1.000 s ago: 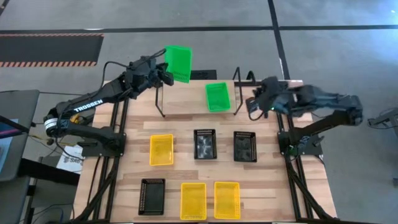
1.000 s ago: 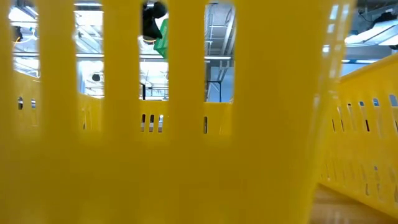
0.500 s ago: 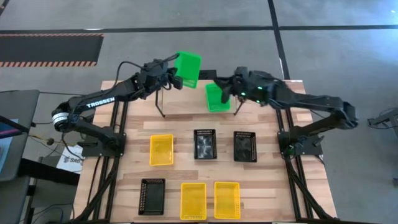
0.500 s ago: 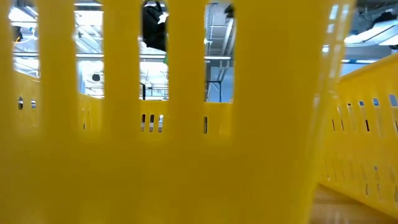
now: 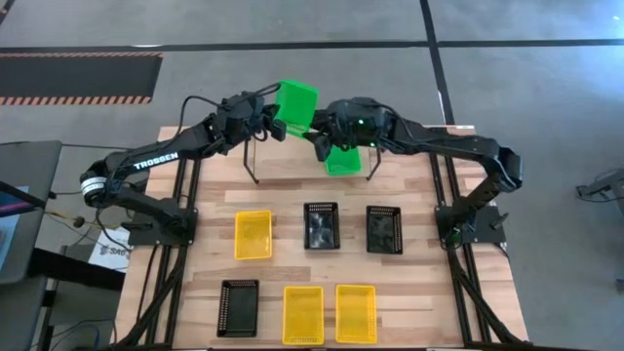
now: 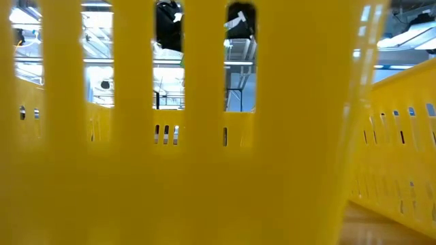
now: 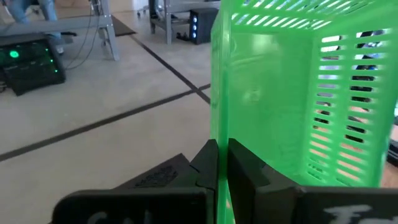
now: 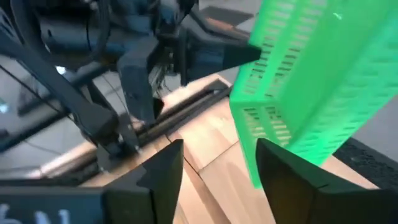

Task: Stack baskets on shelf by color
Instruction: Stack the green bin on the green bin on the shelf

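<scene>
Pinching one wall of a green basket [image 5: 295, 104] between its closed fingers, the left gripper [image 5: 274, 124] held that basket tilted in the air over the far edge of the table [image 5: 419, 244], above the shelf [image 5: 292, 166]. In the left wrist view the green wall [image 7: 273, 93] stood edge-on between the two dark fingers [image 7: 239, 168]. The right gripper [image 5: 325, 146] had its fingers [image 8: 161, 168] spread apart, holding nothing, and hovered just beside the raised basket, over a second green basket [image 5: 343, 160] lying on the right part of the shelf. Nearer on the table, a yellow basket [image 5: 253, 235] and two black baskets [image 5: 321, 225] formed a row. Nearest of all lay another black basket [image 5: 238, 307] and two yellow baskets [image 5: 303, 315], one of which filled the low view [image 6: 204, 170].
</scene>
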`<state>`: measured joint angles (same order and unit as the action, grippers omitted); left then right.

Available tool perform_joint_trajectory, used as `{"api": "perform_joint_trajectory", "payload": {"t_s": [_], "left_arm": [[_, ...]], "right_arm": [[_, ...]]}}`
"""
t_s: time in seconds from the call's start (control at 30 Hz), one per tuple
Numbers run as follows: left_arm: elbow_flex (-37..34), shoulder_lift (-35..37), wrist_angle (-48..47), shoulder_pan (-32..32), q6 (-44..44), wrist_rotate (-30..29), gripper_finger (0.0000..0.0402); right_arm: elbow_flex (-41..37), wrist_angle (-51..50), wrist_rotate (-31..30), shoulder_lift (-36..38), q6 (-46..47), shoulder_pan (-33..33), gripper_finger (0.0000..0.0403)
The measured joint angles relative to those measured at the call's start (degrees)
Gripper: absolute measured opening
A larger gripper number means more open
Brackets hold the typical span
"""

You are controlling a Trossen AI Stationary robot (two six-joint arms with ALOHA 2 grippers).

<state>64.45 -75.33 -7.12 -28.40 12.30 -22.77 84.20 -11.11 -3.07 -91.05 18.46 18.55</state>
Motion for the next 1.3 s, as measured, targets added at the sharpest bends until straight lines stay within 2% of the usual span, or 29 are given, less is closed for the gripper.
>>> {"api": "perform_joint_trajectory", "payload": {"t_s": [0.07, 0.23, 0.43, 0.6, 0.9, 1.07, 1.2, 1.3], "left_arm": [[0.00, 0.00, 0.15, -0.02, -0.07, 1.04, 0.0000], [0.00, 0.33, 0.23, 0.02, -0.14, 2.17, 0.0000], [0.00, 0.37, 0.35, -0.02, -0.73, 2.08, 0.0000], [0.00, 0.37, 0.53, 0.00, -0.75, 2.09, 0.0000], [0.00, 0.37, 0.58, 0.38, -0.71, 3.54, 0.0000], [0.00, 0.48, 0.55, 0.53, -0.67, 4.14, 0.0000], [0.00, 0.55, 0.86, 1.02, -0.51, 5.17, 0.0000], [0.00, 0.55, 0.83, 1.46, -0.51, 5.50, 0.0000]], "right_arm": [[2.87, -3.25, -0.14, -1.17, -1.56, -0.02, 0.0231], [8.07, -12.48, -5.78, -3.10, -5.90, 0.69, 0.0231], [9.85, -17.75, -7.58, -2.64, -6.48, 2.89, 0.0229], [9.87, -16.94, -7.94, -2.71, -4.59, 3.80, 0.0228], [9.84, -13.37, -8.94, -9.35, -4.80, 3.74, 0.0227], [9.80, -9.57, -9.18, -10.64, -5.27, 4.17, 0.0225], [9.80, -7.94, -9.77, -10.60, -4.96, 5.11, 0.0199], [9.80, -7.98, -10.23, -10.60, -4.97, 6.11, 0.0148]]}}
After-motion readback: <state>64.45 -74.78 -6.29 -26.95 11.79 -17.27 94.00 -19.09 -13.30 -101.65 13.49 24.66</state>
